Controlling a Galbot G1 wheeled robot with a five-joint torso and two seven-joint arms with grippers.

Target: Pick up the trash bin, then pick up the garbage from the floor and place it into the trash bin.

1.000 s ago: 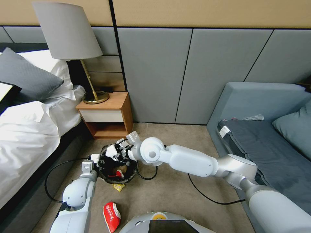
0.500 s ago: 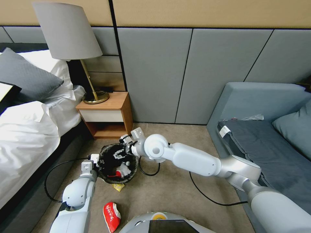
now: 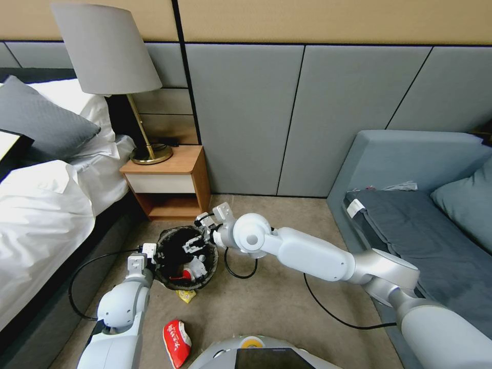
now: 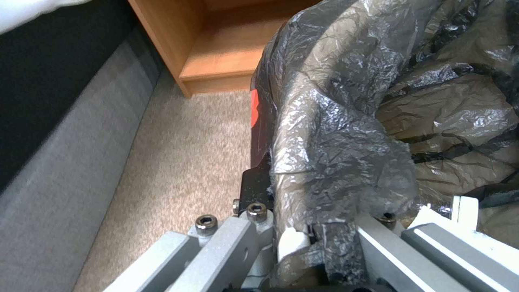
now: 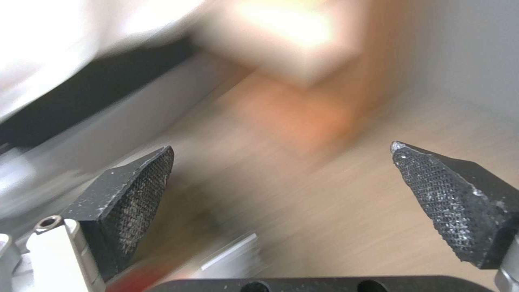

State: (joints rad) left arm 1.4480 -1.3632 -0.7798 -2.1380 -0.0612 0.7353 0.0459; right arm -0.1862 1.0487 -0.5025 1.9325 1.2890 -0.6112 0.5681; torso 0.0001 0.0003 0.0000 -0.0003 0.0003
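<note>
My left gripper (image 3: 148,254) is down by the floor, pinched tight on the rim of the trash bin (image 3: 164,274). In my left wrist view its fingers (image 4: 303,243) squeeze the crinkly black bag (image 4: 335,121) where it folds over the rim. The bag covers so much there that I can hardly see the bin's wall, just a dark strip with a bit of red on it.

The bin sits on the carpet (image 3: 266,302) between the bed (image 3: 41,225) and my right arm, just in front of the wooden nightstand (image 3: 174,182). Inside it I can see something white and something red (image 3: 192,269), but I cannot tell what they are.

My right gripper (image 3: 197,242) is over the far edge of the bin. Its two black fingertips (image 5: 135,190) are spread wide apart with nothing between them. The room behind them is all blurry in that view.

A small yellow wrapper (image 3: 185,295) pokes out from under the near side of the bin, partly hidden. A red-and-white wrapper (image 3: 176,342) lies on the carpet closer to me, apart from the bin.
</note>
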